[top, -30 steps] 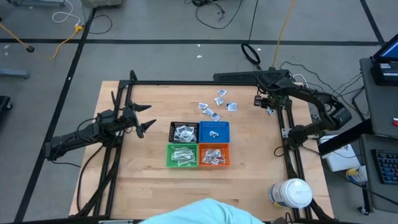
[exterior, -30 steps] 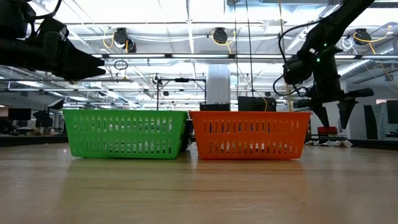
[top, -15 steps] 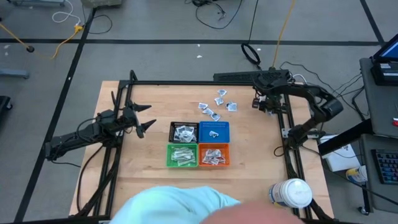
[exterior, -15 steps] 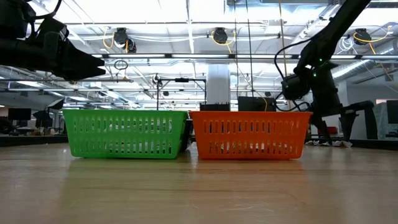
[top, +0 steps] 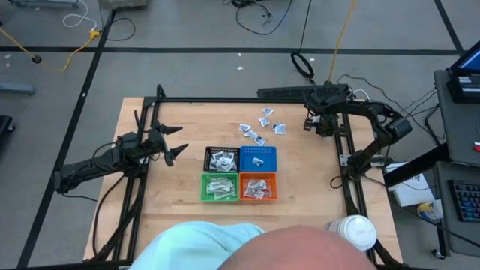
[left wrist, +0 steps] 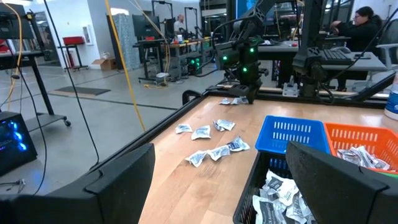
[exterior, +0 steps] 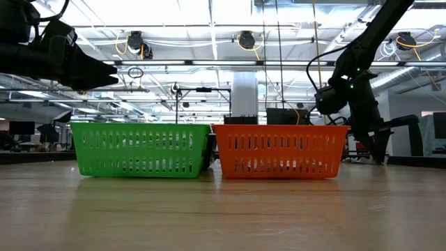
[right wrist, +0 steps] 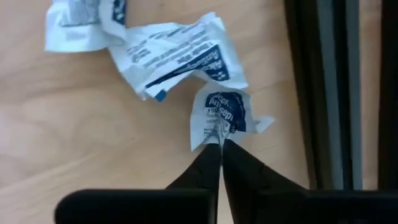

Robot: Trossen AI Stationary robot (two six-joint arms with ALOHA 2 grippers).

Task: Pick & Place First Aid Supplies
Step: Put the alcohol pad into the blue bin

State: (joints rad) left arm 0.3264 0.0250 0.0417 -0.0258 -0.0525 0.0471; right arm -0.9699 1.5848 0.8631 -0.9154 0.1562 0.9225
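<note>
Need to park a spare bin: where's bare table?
Free: wood between the left gripper and the black bin, and the strip in front of the green bin. Crowded: loose packets behind the blue bin, beside the right gripper.

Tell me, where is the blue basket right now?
In the high view, the blue bin sits mid-table, right of the black bin and directly behind the orange bin.

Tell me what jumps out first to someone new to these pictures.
At the table's centre stands a two-by-two block of bins, black, blue, green and orange, with loose packets scattered beyond it. At the far right edge, the right gripper pinches one packet; the left gripper hangs open left of the bins.
</note>
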